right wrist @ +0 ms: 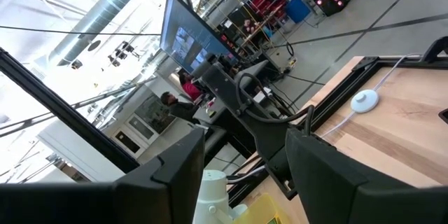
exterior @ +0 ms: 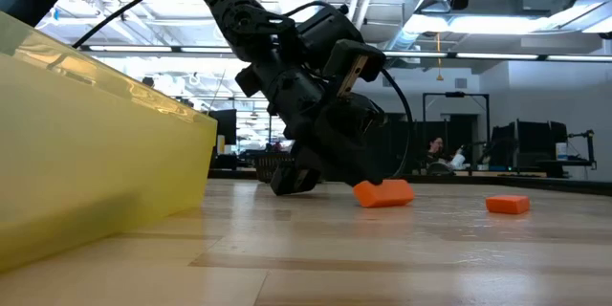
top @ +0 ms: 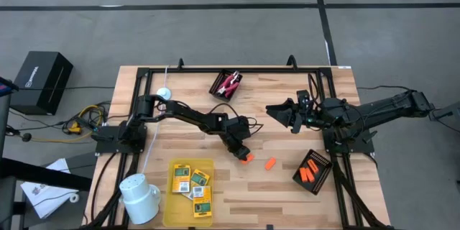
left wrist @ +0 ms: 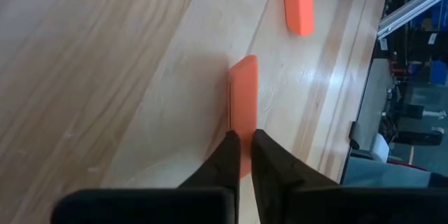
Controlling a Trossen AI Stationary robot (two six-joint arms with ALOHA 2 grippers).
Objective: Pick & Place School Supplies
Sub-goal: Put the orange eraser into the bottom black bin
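Observation:
My left gripper (top: 242, 153) is low over the table's middle, shut on a stubby orange piece (top: 247, 159), which also shows in the left wrist view (left wrist: 243, 91) and the low view (exterior: 384, 192). A second orange piece (top: 270, 163) lies flat on the table just to its right. More orange pieces lie in a black tray (top: 320, 159) at the right. The yellow-and-green packets (top: 192, 183) lie in a yellow tray (top: 172, 205). The red-handled pliers (top: 230, 83) lie in a black tray at the far side. My right gripper (top: 287, 113) hangs open and empty above the table's right half. My left gripper pinches the orange piece's near end (left wrist: 243, 143) between its two fingers (left wrist: 269, 157), one on each broad face. The fingers slant down from the table's left and lie along the piece. The piece stands on its narrow edge, its underside at the table top (exterior: 382, 203).
A white mug (top: 140, 198) stands at the near left corner beside the yellow tray. A small white disc (top: 164, 93) with a cord lies at the far left. Bare wood shows between the yellow tray and the right black tray.

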